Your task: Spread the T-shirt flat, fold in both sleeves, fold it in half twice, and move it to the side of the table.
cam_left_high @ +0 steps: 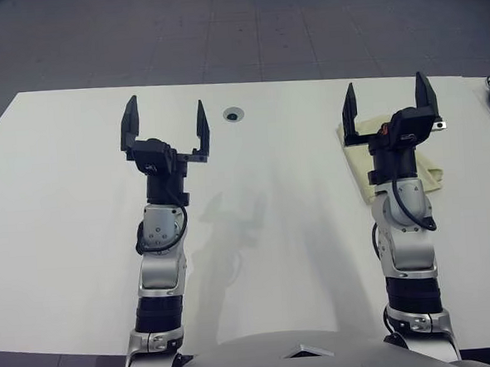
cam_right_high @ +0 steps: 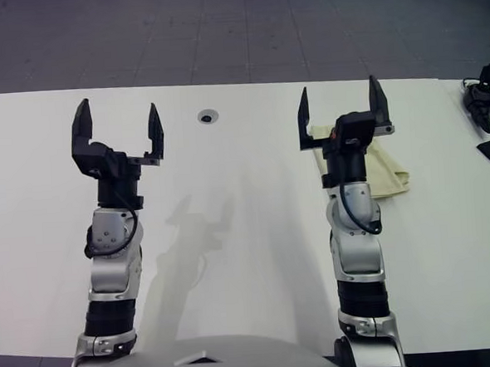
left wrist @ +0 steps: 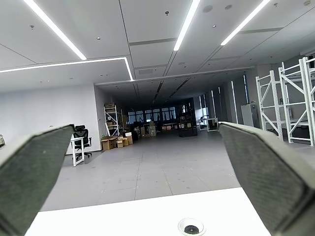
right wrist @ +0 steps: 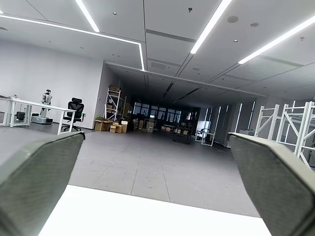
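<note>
Two arms are up over the white table [cam_left_high: 55,212]. Starting at the left of the head view, the left gripper [cam_left_high: 166,103] stands left of centre. Its two black fingers are spread wide and point up and away, with nothing between them. From that arm's own wrist camera, the grey fingers [left wrist: 29,172] frame both sides of the shot, with a broad gap and the far table edge low between them. Moving across, just right of that gripper and a touch higher in the frame is a small round hole [cam_left_high: 234,113] in the tabletop, sitting on bare white surface. On to the right half: the right gripper [cam_left_high: 385,82] is raised to about the same height, its fingers just as far apart and holding nothing. The T-shirt [cam_right_high: 390,170] lies right there, a pale yellow, folded bundle flat on the table in the upper right of the frame. It is partly covered by the right wrist, with cloth showing on both sides of the arm. Whether the arm touches the cloth, I can't tell. At the far right edge, some black cables [cam_right_high: 481,94] lie on the table, near the T-shirt but apart from it.
</note>
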